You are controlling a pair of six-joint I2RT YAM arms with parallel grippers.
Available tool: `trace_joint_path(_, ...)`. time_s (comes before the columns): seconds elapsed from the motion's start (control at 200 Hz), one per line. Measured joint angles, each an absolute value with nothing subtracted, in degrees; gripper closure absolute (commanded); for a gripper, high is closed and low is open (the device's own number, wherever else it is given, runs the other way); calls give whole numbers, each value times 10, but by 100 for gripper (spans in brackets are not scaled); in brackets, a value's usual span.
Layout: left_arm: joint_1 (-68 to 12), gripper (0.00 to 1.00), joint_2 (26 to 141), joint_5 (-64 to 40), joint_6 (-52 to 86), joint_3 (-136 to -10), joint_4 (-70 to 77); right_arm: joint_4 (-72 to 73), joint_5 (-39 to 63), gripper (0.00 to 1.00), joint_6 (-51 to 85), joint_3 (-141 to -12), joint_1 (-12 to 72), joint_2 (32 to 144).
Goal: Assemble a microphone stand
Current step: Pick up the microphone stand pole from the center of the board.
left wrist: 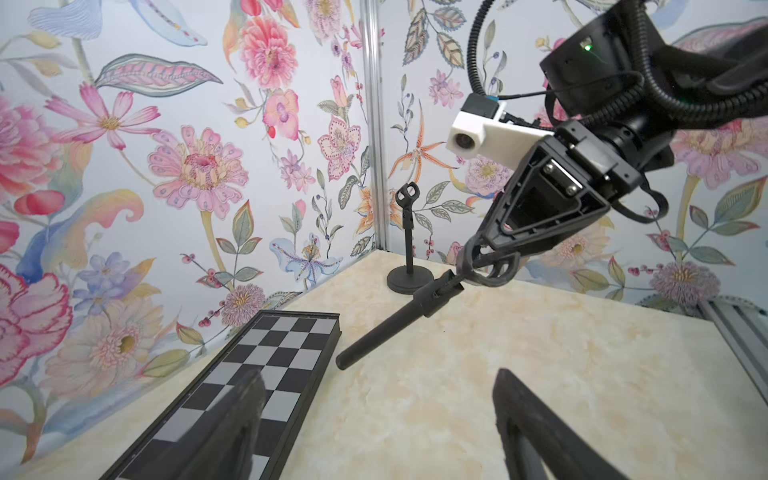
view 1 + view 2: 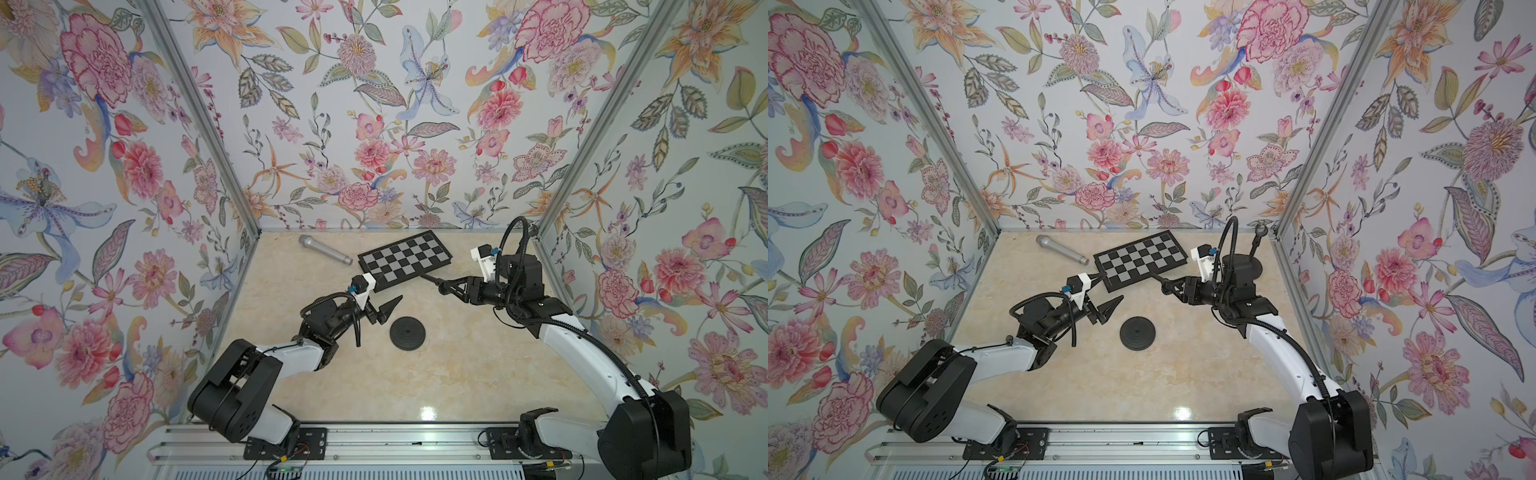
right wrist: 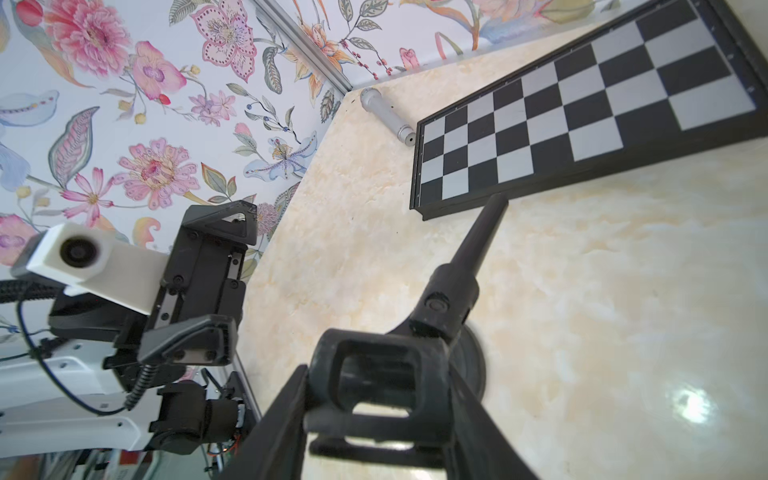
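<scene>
Silver microphone (image 2: 325,249); black base (image 2: 407,332); black pole (image 1: 386,328); black-and-grey checkered board (image 2: 405,259); cream marbled desk (image 2: 457,374); pink, blue floral wallpaper (image 2: 374,104).

A chessboard (image 2: 405,259) of black and grey squares lies flat near the back of the cream marbled surface (image 2: 457,374) — askew to the floral-papered walls (image 2: 374,124). An aluminium rail (image 2: 374,446) runs along the front edge.

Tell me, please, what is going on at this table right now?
The right gripper holds the stand pole by its clip end, tilted down beside the chessboard. The left gripper is open and empty near the round base, which lies on the table unattached. The microphone lies untouched at the back.
</scene>
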State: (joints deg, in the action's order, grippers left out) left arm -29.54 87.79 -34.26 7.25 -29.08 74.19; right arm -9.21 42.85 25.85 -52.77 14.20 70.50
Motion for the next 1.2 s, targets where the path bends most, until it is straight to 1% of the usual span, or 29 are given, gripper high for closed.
trace_joint_path(0.125, -300, 18, 947, -374, 2, -305, 820, -138, 476, 75, 307, -537, 142, 703)
trace_joint_path(0.235, -300, 22, 980, -411, -38, -328, 826, -165, 498, 75, 333, -541, 139, 696)
trace_joint_path(0.385, -303, 22, 985, -448, -88, -358, 779, -189, 507, 76, 351, -544, 136, 686)
trace_joint_path(0.44, -307, 24, 985, -453, -98, -359, 761, -195, 507, 76, 355, -548, 136, 683)
trace_joint_path(0.575, -341, 25, 985, -450, -127, -374, 657, -206, 505, 77, 365, -552, 138, 682)
trace_joint_path(0.626, -352, 24, 985, -447, -127, -376, 639, -212, 501, 77, 369, -552, 141, 682)
trace_joint_path(0.676, -359, 25, 986, -446, -127, -376, 628, -217, 497, 77, 370, -552, 146, 682)
trace_joint_path(0.766, -361, 40, 992, -441, -132, -389, 591, -223, 494, 77, 372, -553, 160, 683)
trace_joint_path(0.886, -363, 44, 1010, -429, -135, -422, 548, -232, 492, 76, 376, -571, 181, 701)
trace_joint_path(0.981, -364, 52, 1011, -428, -140, -423, 533, -232, 491, 76, 376, -586, 197, 718)
trace_joint_path(1.031, -364, 54, 1011, -429, -143, -423, 524, -232, 490, 76, 376, -590, 204, 725)
trace_joint_path(1.071, -364, 58, 1011, -429, -144, -423, 521, -234, 489, 75, 376, -592, 209, 729)
trace_joint_path(1.096, -364, 62, 1011, -429, -146, -423, 518, -234, 488, 75, 376, -593, 211, 731)
trace_joint_path(1.136, -364, 73, 1011, -428, -148, -423, 515, -235, 488, 74, 375, -596, 215, 736)
trace_joint_path(1.196, -364, 91, 1011, -428, -152, -422, 511, -234, 486, 66, 374, -602, 219, 741)
